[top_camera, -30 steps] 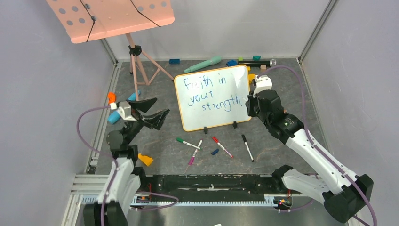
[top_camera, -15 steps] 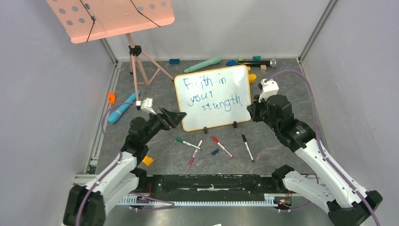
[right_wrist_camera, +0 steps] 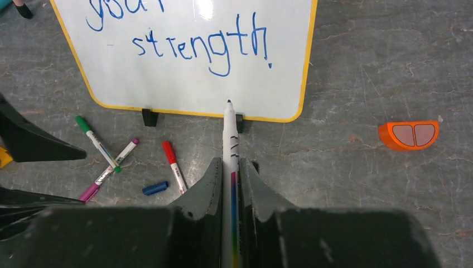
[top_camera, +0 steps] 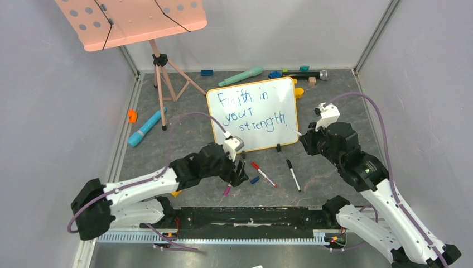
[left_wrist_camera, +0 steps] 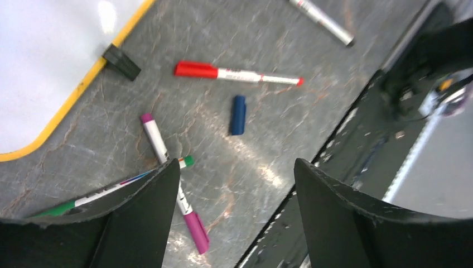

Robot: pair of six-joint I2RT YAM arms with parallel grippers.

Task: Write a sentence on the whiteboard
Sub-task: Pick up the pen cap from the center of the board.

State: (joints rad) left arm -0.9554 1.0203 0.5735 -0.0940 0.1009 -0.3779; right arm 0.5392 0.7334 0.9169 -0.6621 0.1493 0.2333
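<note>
The whiteboard stands on two black clip feet mid-table, with the blue sentence "Faith in your strength!" on it. My right gripper is just right of the board's lower right corner, shut on a white marker whose uncapped tip points at the board's bottom edge. The word "strength!" shows above that tip. My left gripper hovers open over loose markers in front of the board. Between and under its fingers lie a purple marker and a green one. A blue cap lies just ahead.
A red marker and a black marker lie in front of the board. A pink music stand on a tripod rises at the back left. Toys line the back wall; an orange half-round piece lies right of the board.
My left arm swung from the table's left side down and right to above the loose markers, its jaws narrowing a little. My right gripper drew back from the board with the marker.
</note>
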